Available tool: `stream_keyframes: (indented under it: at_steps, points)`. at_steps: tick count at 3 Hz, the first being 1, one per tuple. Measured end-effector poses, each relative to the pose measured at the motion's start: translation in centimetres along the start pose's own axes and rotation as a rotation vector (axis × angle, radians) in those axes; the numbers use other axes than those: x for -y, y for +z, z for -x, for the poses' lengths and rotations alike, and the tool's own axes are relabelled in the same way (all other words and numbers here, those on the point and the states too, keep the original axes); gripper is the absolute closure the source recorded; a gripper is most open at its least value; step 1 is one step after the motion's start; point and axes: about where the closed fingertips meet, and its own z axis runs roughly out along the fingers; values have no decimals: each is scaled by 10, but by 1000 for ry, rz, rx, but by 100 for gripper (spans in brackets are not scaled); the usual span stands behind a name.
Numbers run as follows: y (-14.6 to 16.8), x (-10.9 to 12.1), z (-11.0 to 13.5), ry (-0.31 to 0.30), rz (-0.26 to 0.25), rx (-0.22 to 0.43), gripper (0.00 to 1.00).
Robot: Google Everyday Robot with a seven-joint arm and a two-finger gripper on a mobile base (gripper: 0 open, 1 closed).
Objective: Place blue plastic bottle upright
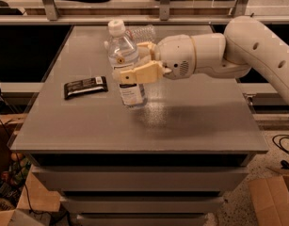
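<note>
The blue plastic bottle (122, 50) is clear with a white cap and a white, pale-blue label. It stands almost upright, leaning slightly left, near the middle of the grey table (191, 126). Its base is at the tabletop; I cannot tell whether it touches. My gripper (129, 62) comes in from the right and is shut on the bottle's middle. One tan finger (139, 73) crosses the front of the bottle and the other is behind it.
A smaller ribbed clear bottle (143, 32) lies on the table just behind the gripper. A flat black packet (85, 86) lies to the left of the bottle. The white arm (247, 51) stretches over the table's right side. Shelving rails run behind the table.
</note>
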Motion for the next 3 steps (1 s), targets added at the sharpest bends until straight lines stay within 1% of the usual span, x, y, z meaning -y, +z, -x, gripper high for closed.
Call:
stream_keyframes:
  at_steps: [1,2,3]
  points:
    - [3,-4,-2,-57,2,-4,100]
    - [5,-7,-30,-107,18,-18,100]
    - [5,-6,-33,-114,26,-10,100]
